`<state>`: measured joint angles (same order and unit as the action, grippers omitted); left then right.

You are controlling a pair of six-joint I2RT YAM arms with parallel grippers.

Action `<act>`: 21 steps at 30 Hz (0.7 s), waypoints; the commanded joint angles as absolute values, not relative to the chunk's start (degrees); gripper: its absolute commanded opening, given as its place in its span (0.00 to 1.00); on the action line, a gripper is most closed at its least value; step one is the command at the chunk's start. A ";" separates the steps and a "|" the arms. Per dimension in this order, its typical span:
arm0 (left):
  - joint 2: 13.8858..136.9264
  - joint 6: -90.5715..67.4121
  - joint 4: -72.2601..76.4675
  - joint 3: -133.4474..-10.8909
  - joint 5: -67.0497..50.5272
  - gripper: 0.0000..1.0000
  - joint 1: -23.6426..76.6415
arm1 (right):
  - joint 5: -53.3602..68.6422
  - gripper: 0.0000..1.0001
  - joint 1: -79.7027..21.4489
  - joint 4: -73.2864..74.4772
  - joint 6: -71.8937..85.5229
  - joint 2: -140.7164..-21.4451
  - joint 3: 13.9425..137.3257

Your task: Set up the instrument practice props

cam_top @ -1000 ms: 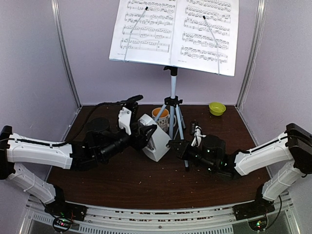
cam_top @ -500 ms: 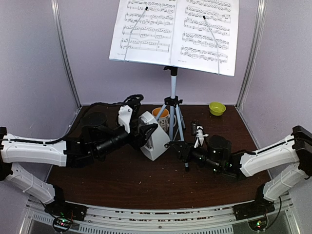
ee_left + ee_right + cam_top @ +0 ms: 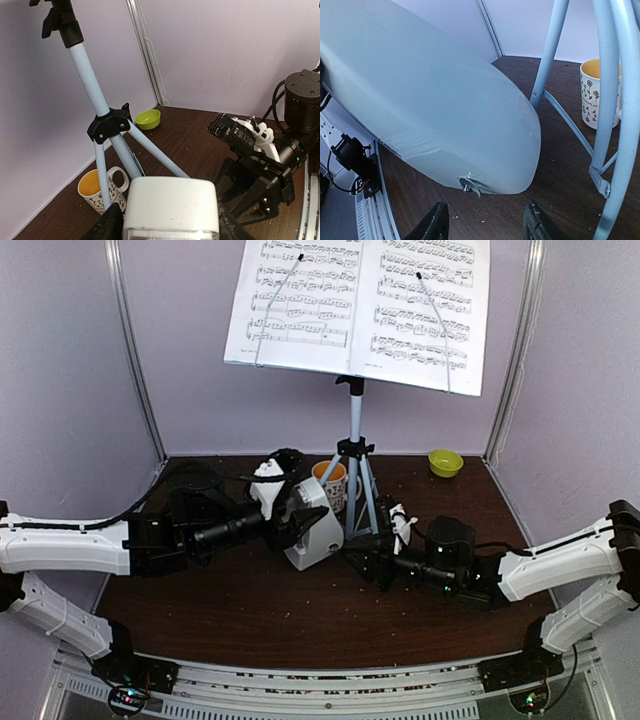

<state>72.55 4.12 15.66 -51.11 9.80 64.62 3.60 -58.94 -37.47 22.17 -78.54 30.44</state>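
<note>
Fingers (image 3: 107, 227) of the left gripper (image 3: 169, 226) were closed on either side of the small white metronome (image 3: 316, 538), which was held firmly between them. A smooth white top with rounded corners was shown in the left wrist view, and a tapering white body in the top view. The metronome was placed near the middle of the table (image 3: 250, 610), just left of the stand's feet. Whether its base rested on the wood could not be told.

The right gripper (image 3: 485, 225) was held low beside the tripod legs with its jaws parted and nothing gripped between them. A large pale curved surface was seen close to its lens.

The music stand (image 3: 354, 455) was set upright on its pale grey tripod toward the far edge. Two white printed sheet-music pages (image 3: 300, 300) were spread side by side on it, each pinned by a thin wire arm. A patterned mug (image 3: 331, 483) was seen just behind the metronome, and a green bowl (image 3: 445, 462) near the far right corner.
</note>
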 commanded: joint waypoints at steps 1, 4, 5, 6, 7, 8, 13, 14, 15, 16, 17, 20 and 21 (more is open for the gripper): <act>70.55 6.36 23.64 -55.06 8.10 0.15 64.95 | 5.65 0.52 -59.86 -36.23 19.30 -80.28 32.81; 70.68 6.43 23.86 -55.25 6.82 0.15 65.01 | 4.66 0.52 -60.27 -35.28 18.39 -81.45 33.93; 70.67 6.45 24.03 -55.27 6.37 0.15 65.04 | 4.14 0.52 -60.31 -34.92 18.20 -81.87 34.35; 70.74 6.42 24.19 -55.36 5.86 0.15 65.04 | 3.64 0.51 -60.37 -34.38 17.86 -82.19 34.96; 70.75 6.34 24.36 -55.37 5.61 0.15 65.03 | 3.55 0.51 -60.42 -34.08 17.58 -82.53 35.26; 70.83 6.24 24.42 -55.41 5.36 0.15 65.04 | 3.44 0.50 -60.41 -33.70 17.31 -82.75 35.85; 70.84 5.70 25.34 -55.41 4.85 0.15 65.13 | 2.62 0.42 -61.04 -32.10 15.97 -84.09 37.88; 70.92 5.67 25.44 -55.45 4.88 0.14 65.08 | 2.17 0.40 -61.29 -31.91 15.74 -84.12 38.02; 70.97 5.53 25.55 -55.45 5.03 0.14 65.11 | 1.78 0.37 -61.40 -31.76 15.55 -84.05 38.13; 71.01 5.44 25.62 -55.40 5.30 0.15 65.13 | 1.38 0.34 -61.68 -31.57 15.35 -84.02 38.19; 71.09 5.30 25.72 -55.38 5.50 0.15 65.13 | 0.72 0.32 -61.83 -31.21 15.11 -83.90 38.29; 71.19 4.70 26.63 -55.20 6.21 0.15 65.13 | -0.83 0.29 -62.48 -30.11 14.90 -84.06 38.87; 71.26 4.40 26.89 -55.18 6.26 0.15 65.13 | -1.09 0.28 -62.71 -29.75 15.12 -84.25 39.16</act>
<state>72.58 5.21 15.44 -51.44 7.22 64.69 1.91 -61.78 -30.81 15.99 -83.66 36.80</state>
